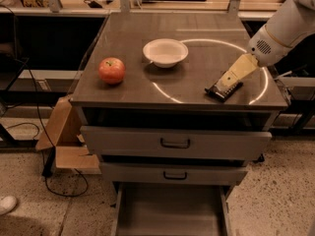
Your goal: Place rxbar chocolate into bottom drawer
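The rxbar chocolate [220,92], a small flat black bar, lies on the cabinet top [197,77] near the front right corner. My gripper [228,79], tan under a white arm coming in from the upper right, reaches down onto the bar's far end and touches it or hangs just over it. The bottom drawer [170,213] is pulled out below, its grey inside bare.
A red apple [111,70] sits at the front left of the top and a white bowl [165,52] in the middle. The two upper drawers [174,142] are closed. A cardboard box [64,136] and a cable lie on the floor at the left.
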